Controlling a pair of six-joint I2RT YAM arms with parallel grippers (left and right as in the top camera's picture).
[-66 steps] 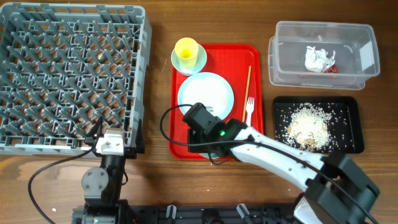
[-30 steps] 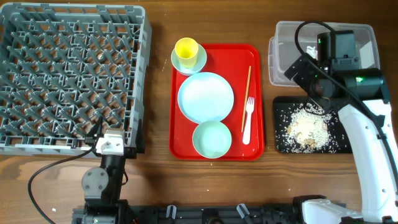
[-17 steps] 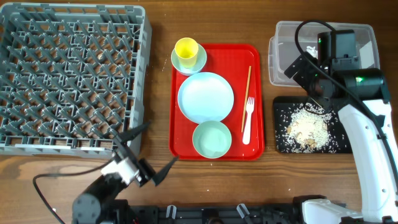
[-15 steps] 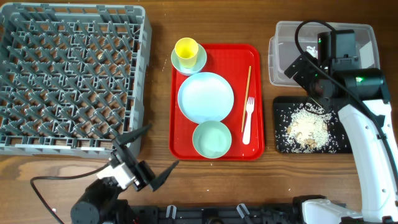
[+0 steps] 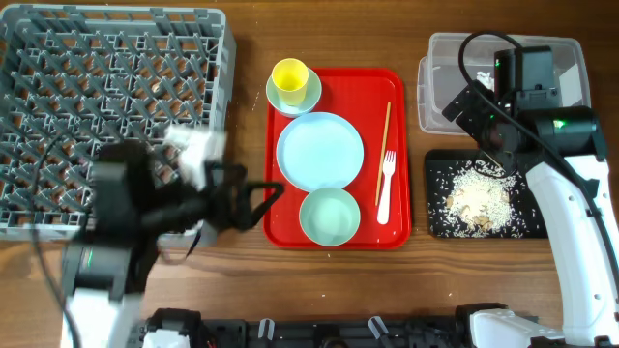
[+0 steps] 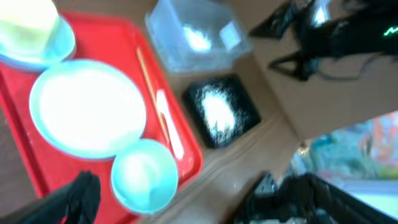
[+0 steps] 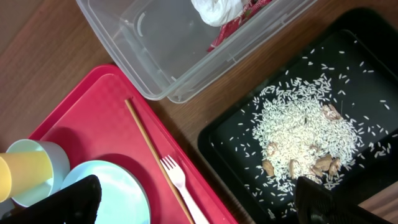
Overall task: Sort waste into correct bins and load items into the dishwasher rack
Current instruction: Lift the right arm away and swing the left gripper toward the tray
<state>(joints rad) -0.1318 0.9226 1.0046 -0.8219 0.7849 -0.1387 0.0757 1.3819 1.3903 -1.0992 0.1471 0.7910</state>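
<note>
L claw swung up by grey pegged rack, spread, empty | R claw released near grainy rice

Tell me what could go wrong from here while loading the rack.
The yellow cup stands inside a bowl; lifting either may tip or drag the other.
The chopstick and fork lie flat and close together on the red tray; a grab could slip or catch both.
The open left pincer hangs beside the tray's edge near the front bowl; a low approach might shove them.
</note>
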